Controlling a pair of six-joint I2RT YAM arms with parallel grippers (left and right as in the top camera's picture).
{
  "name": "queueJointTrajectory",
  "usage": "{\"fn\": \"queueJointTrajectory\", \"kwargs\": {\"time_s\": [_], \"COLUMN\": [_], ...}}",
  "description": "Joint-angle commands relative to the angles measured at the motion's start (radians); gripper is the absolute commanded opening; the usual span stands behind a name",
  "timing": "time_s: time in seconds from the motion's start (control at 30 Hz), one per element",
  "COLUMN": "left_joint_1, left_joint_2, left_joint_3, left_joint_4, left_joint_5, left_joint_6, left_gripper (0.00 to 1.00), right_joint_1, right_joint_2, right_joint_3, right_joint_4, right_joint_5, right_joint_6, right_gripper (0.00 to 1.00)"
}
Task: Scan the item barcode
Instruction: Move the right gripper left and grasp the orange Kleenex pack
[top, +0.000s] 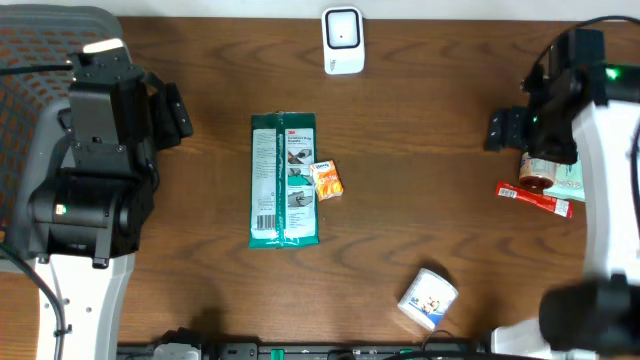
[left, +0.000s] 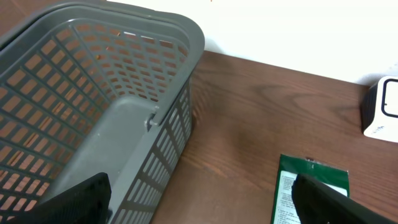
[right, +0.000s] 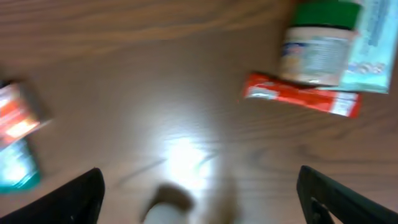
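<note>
Beside the basket wall — open tabletop runs to the green packet.

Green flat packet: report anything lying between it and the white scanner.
Nothing visible does. Only bare brown wooden table separates the green flat packet from the white scanner; the small orange packet lies beside it, off that path.

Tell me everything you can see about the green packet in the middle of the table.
The green packet is a long, flat pouch that looks like soft plastic. It lies flat, face up, on the brown table, in the middle. On its face are a white label with small print, small pictures and a barcode near one end. A small orange packet lies against one long edge. Nothing else touches it.
</note>
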Motion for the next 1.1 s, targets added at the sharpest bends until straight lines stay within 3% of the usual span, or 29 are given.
{"fn": "queueJointTrajectory", "kwargs": {"time_s": [0.0, 0.27, 0.37, 0.47, 0.57, 0.63, 0.7, 0.73, 0.8, 0.9, 1.07], "left_joint_1": [0.002, 0.002, 0.002, 0.002, 0.002, 0.002, 0.002, 0.002, 0.002, 0.002, 0.002], "left_joint_2": [0.001, 0.001, 0.001, 0.001, 0.001, 0.001, 0.001, 0.001, 0.001, 0.001, 0.001], "left_joint_3": [0.007, 0.007, 0.007, 0.007, 0.007, 0.007, 0.007, 0.007, 0.007, 0.007, 0.007], "left_joint_4": [0.001, 0.001, 0.001, 0.001, 0.001, 0.001, 0.001, 0.001, 0.001, 0.001, 0.001], "left_joint_5": [-0.013, -0.013, -0.013, -0.013, -0.013, -0.013, -0.013, -0.013, -0.013, -0.013, -0.013], "left_joint_6": [-0.009, -0.009, -0.009, -0.009, -0.009, -0.009, -0.009, -0.009, -0.009, -0.009, -0.009], "left_gripper": [0.92, 0.92, 0.92, 0.92, 0.92, 0.92, 0.92, 0.92, 0.92, 0.92, 0.92], "right_joint_1": [0.073, 0.293, 0.369, 0.435, 0.471, 0.478, 0.483, 0.484, 0.488, 0.504, 0.533], "right_joint_2": [-0.089, -0.118, -0.112, -0.106, -0.095, -0.082, -0.063, -0.051, -0.022, 0.039, 0.160], "right_joint_3": [-0.008, -0.097, -0.188, -0.291, -0.396, -0.454, -0.511, -0.533, -0.571, -0.614, -0.623], "right_joint_4": [-0.006, 0.129, 0.292, 0.475, 0.650, 0.736, 0.827, 0.865, 0.939, 1.050, 1.115], "right_joint_5": [-0.148, -0.196, -0.197, -0.196, -0.198, -0.209, -0.238, -0.252, -0.277, -0.338, -0.391], "right_joint_6": [0.021, 0.074, 0.140, 0.198, 0.275, 0.323, 0.328, 0.328, 0.327, 0.327, 0.336], "right_gripper": [0.97, 0.94, 0.78, 0.68, 0.46, 0.38, 0.40, 0.48, 0.53, 0.51, 0.39]}}
